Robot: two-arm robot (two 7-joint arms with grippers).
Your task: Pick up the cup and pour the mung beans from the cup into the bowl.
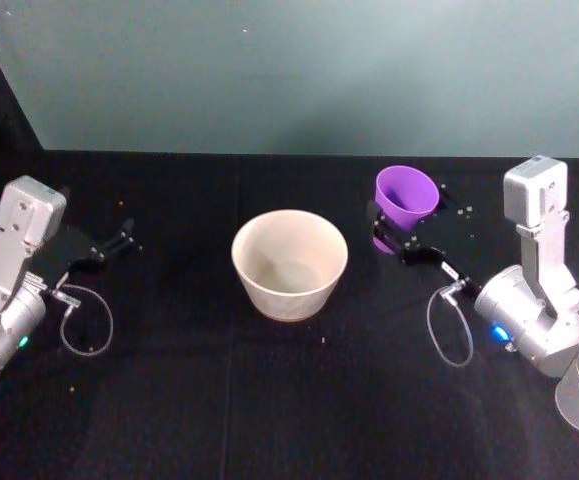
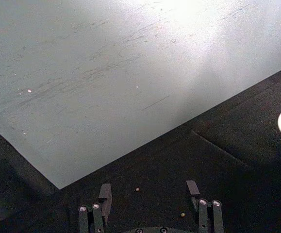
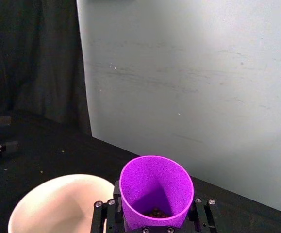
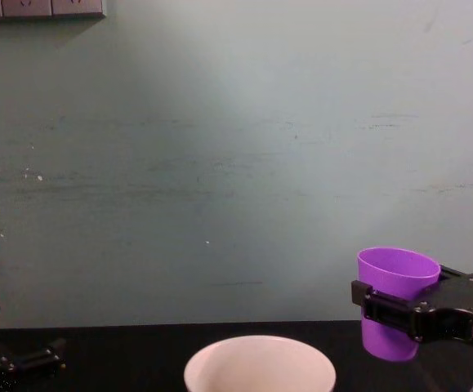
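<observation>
one cup, gripped by the right gripper, fingers clamped around its middle. the cup is roughly upright, just right of the one bowl, not touching it. small heap of beans at the cup's bottom. the bowl sits mid bench. left gripper is low over the bench at far left, well apart from the bowl, fingers spread wide, empty. two stray beans lie on the bench near its fingers.
</observation>
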